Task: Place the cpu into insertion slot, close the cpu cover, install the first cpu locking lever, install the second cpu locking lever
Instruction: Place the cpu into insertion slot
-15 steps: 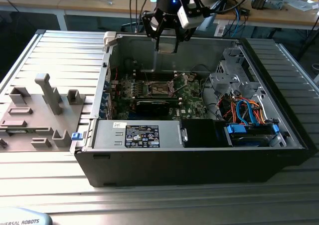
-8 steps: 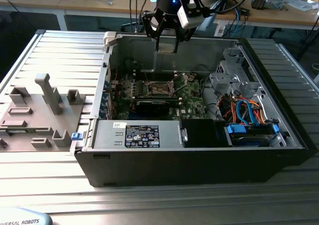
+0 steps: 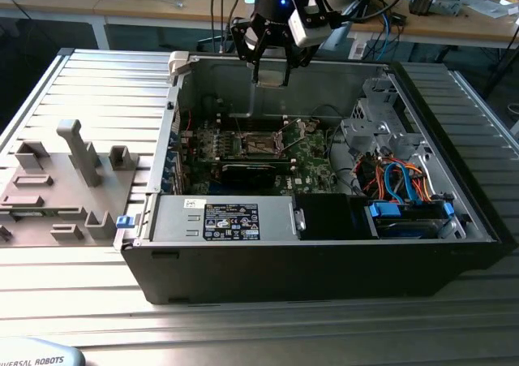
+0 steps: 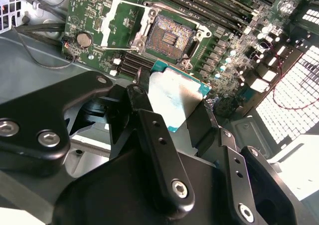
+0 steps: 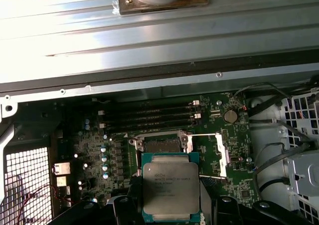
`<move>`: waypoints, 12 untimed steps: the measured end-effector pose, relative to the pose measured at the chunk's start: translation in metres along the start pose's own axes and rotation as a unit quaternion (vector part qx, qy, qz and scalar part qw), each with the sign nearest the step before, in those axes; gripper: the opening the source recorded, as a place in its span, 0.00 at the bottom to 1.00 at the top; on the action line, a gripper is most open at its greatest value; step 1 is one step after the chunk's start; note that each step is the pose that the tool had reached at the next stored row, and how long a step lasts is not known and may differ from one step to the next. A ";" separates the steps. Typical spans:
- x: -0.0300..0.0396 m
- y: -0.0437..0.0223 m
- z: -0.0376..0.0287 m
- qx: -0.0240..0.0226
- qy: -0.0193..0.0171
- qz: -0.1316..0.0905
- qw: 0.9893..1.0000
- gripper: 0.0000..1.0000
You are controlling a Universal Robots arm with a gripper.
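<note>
Gripper (image 3: 272,74): closed on the cpu (image 5: 171,189), fingers (image 4: 149,130) at opposite edges; hung over the open computer case (image 3: 324,269), clear of the green board (image 5: 239,185). Insertion slot (image 4: 172,35): lay bare. Cpu cover (image 4: 118,25): stood swung open beside the slot.

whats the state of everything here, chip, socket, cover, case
chip, held in the hand above the board, not seated
hand, shut on the chip
socket, open and empty
cover, swung open
computer case, on its side, side panel off
</note>
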State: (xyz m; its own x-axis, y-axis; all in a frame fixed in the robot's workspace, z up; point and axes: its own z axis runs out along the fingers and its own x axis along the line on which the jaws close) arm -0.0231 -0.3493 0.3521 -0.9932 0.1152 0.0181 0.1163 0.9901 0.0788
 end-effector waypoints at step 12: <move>0.0000 0.0000 0.0000 0.000 0.000 0.003 1.000 0.54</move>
State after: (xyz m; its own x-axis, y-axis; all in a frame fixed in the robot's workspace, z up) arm -0.0231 -0.3493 0.3521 -0.9925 0.1209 0.0181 0.1220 0.9894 0.0788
